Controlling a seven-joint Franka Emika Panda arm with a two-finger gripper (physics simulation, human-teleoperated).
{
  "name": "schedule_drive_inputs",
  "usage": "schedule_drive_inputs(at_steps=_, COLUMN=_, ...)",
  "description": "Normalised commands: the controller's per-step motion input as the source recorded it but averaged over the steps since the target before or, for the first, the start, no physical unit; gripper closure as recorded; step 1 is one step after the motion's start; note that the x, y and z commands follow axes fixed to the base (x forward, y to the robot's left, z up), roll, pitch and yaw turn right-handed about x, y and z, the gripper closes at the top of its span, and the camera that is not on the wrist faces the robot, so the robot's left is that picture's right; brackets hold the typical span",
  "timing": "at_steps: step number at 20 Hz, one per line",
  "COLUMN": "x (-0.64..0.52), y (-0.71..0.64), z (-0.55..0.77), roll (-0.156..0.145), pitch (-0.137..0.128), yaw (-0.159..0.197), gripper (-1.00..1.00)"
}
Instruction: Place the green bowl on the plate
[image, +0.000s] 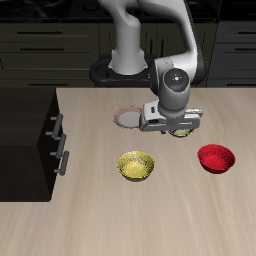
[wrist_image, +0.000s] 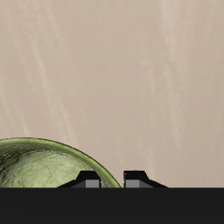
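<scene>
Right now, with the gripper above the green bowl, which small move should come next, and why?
Probably lower the gripper straight down so that its fingers straddle the rim of the green bowl. The wrist view shows the rim just beside the fingertips, with bare table beyond, and nothing is held yet. The plate lies to the left of the bowl, partly hidden by the hand.

No readable text, labels, brands, numbers or signs on anything in view.

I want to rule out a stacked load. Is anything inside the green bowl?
In the wrist view the visible part of the green bowl shows only its pale speckled inside, with nothing in it. The rest is cut off by the frame, and in the exterior view the gripper covers most of the bowl.
</scene>
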Motion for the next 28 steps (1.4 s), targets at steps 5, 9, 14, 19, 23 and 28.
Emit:
schedule_drive_inputs(at_steps=5, x=0.01, y=0.02, z=0.08, roll=0.007, pitch=-0.021, yaw=0.002, gripper=1.00)
schedule_drive_inputs(at_steps=9, x=-0.02, y=-0.01, z=0.20, roll=-0.002, pitch=-0.029, yaw=0.002, gripper=1.00)
schedule_drive_inputs(at_steps=14, x=-0.02, y=-0.03, z=0.12, roll=-0.004, pitch=-0.022, yaw=0.003, gripper=1.00)
schedule_drive_inputs(at_steps=19, x=0.00, y=0.00, z=0.19, roll=0.000, pitch=-0.031, yaw=0.005, gripper=1.00)
schedule_drive_inputs(at_steps=23, x=0.01, y=-0.03, z=0.21, roll=0.000, pitch=-0.037, yaw=0.019, gripper=1.00)
schedule_drive_inputs(at_steps=28, x=0.00, y=-0.04, z=0.32, roll=0.000, pitch=-0.046, yaw=-0.006, gripper=1.00)
